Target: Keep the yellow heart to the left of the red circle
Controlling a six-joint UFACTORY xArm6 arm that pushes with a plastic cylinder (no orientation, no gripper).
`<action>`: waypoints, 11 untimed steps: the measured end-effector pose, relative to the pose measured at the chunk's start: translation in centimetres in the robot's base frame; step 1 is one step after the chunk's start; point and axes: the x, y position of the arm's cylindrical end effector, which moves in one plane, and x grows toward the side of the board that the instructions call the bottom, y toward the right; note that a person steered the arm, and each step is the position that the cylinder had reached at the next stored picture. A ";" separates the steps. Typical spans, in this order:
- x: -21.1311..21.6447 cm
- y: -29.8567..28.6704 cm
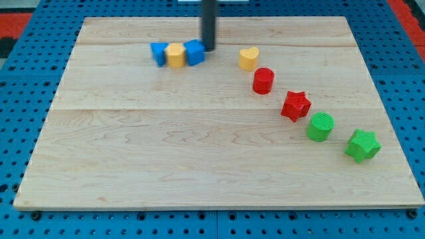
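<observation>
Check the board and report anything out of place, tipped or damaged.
Nothing stands out. All blocks sit flat on the board. The yellow heart lies up-left of the red circle, as wanted. My tip touches the right end of a blue, yellow, blue row.

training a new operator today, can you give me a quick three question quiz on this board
1. True or false: the yellow heart lies left of the red circle in the view.
2. Which block does my tip stand beside? A) green star B) blue block C) red star
3. Fill in: the yellow block in the top row sits between two ___ blocks.

Key: 1 true. 2 B, the right-hand blue block. 3 blue; the other blue block is on its left.
</observation>
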 end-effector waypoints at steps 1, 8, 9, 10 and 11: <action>-1.0 -1.4; -1.6 8.2; -1.8 14.0; 2.3 13.0; 5.1 7.4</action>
